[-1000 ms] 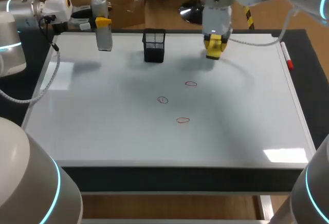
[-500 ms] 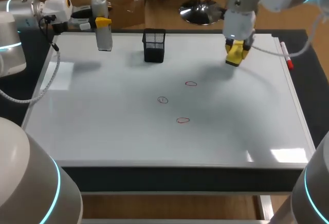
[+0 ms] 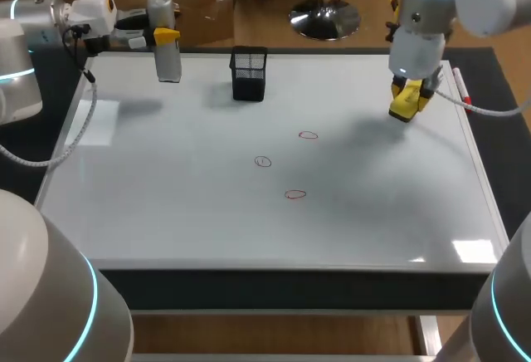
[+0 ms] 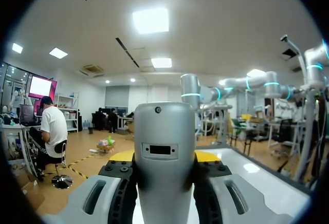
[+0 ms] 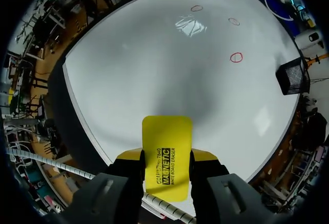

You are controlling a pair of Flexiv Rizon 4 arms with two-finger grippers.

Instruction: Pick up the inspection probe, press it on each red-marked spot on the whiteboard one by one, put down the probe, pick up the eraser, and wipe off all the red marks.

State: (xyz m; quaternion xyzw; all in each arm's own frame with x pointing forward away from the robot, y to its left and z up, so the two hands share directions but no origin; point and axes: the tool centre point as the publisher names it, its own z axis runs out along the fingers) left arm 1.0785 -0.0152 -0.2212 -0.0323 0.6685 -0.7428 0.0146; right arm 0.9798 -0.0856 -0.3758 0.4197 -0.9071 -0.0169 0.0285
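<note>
Whiteboard (image 3: 166, 212): right pincer (image 3: 406, 106), clamped on eraser (image 5: 165, 152), shifted rightward toward the edge; left pincer (image 3: 167, 36) grips probe (image 4: 164, 152), unmoved.

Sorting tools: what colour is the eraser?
Eraser: yellow with black print; clearest in right wrist view.

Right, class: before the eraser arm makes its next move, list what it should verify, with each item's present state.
1. Eraser gripped by right end effector: ok.
2. Three red marks visible on whiteboard: ok.
3. Eraser over a mark: not ok, it is off to their right.
4. Probe put down: not ok, left end effector shut on it.
5. Mesh cup clear of the marks: ok.
</note>
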